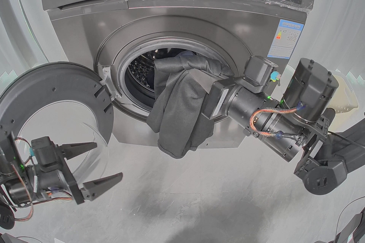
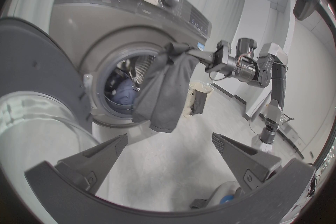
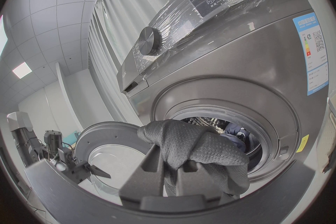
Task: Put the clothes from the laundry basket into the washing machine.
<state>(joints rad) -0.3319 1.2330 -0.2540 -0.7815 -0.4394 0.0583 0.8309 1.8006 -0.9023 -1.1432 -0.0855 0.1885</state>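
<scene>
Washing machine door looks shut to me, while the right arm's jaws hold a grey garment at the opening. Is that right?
Not quite: the washing machine door stands swung open to the side, as the head view shows. The rest holds: the right arm's jaws hold the grey garment at the opening.

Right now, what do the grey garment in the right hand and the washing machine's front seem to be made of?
The grey garment looks like matte knit synthetic: fine dotted mesh texture, limp drape. The washing machine front seems satin-finished grey metal, perhaps painted: soft, broad reflections.
</scene>
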